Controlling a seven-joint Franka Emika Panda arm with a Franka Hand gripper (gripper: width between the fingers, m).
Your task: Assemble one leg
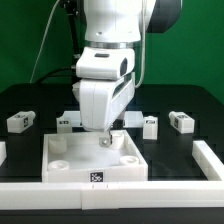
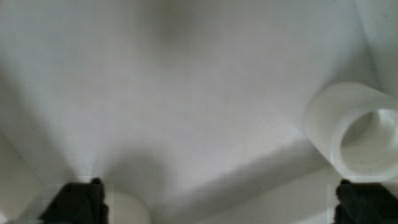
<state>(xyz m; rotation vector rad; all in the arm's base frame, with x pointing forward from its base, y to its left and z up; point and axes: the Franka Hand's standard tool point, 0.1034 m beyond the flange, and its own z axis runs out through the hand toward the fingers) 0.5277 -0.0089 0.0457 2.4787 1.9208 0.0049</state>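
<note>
The large white square panel [image 1: 95, 160] with round corner sockets lies on the black table near the front. My gripper [image 1: 108, 136] hangs low over its far right part, just above the surface. In the wrist view my gripper [image 2: 219, 203] is open: the two black fingertips [image 2: 75, 200] stand far apart with only blurred white panel between them. A round socket [image 2: 356, 135] of the panel shows beside one finger. Several small white legs with tags lie behind the panel: one at the far left [image 1: 20, 122], one [image 1: 66, 122], one [image 1: 150, 125] and one at the far right [image 1: 181, 121].
A white rail runs along the front [image 1: 120, 192], with side rails at the exterior view's right [image 1: 207, 155] and left [image 1: 2, 150]. A green backdrop stands behind the table. Cables hang behind the arm.
</note>
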